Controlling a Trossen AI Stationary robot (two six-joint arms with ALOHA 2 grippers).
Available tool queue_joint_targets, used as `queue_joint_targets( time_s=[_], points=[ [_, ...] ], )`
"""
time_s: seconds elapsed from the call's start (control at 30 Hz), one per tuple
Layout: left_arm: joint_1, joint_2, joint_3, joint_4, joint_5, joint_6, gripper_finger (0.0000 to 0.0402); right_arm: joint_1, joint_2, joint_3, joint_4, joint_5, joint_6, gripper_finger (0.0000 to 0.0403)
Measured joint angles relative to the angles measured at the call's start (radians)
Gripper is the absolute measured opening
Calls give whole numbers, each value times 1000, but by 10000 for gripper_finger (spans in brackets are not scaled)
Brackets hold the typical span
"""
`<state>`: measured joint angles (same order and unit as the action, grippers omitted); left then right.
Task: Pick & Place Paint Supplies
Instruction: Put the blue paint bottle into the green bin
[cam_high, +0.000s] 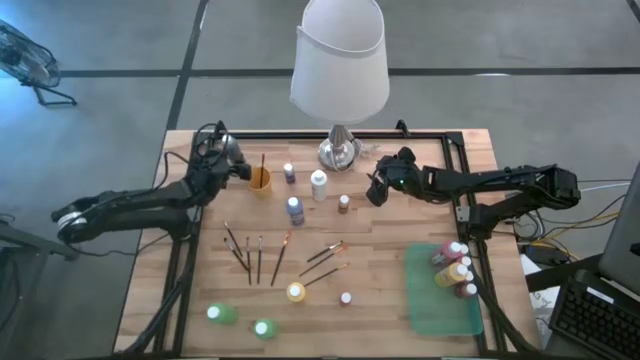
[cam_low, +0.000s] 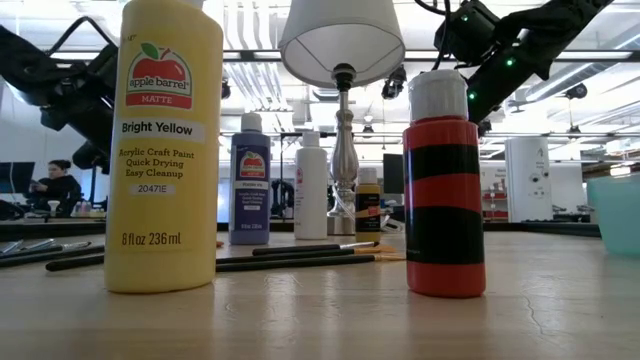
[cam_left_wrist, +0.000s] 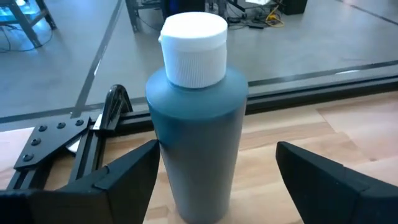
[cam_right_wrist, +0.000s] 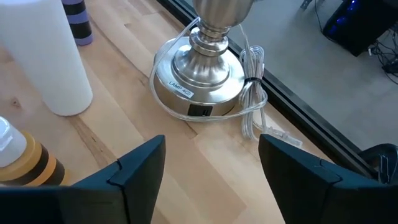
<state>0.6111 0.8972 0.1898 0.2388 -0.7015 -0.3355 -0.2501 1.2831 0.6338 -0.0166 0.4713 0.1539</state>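
Note:
A grey-blue paint bottle with a white cap stands upright on the wood near the table's far left edge. My left gripper is open, one finger on each side of its body; in the high view the gripper hides the bottle. My right gripper hangs open over bare wood beside the lamp base, with nothing between its fingers. Other paint bottles stand mid-table and thin brushes lie flat nearer the front. My left gripper comes at the bottle nearly level. One finger stands right against the bottle's lower side, and I cannot tell whether it touches. The other finger is clearly apart from it.
A tall lamp with a white shade stands at the far middle, its cord beside the base. A yellow cup holds a brush. A white bottle and a brown one stand near my right gripper. A green tray at the front right holds bottles.

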Motion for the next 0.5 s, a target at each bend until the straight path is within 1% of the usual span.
queue_joint_targets(
  time_s=[0.23, 0.5],
  points=[
    [23, 83, -2, 90, 2, 29, 326, 0, 0, 0, -1, 0, 0, 272],
    [24, 107, -2, 162, 2, 28, 326, 0, 0, 0, -1, 0, -8, 279]
  ],
)
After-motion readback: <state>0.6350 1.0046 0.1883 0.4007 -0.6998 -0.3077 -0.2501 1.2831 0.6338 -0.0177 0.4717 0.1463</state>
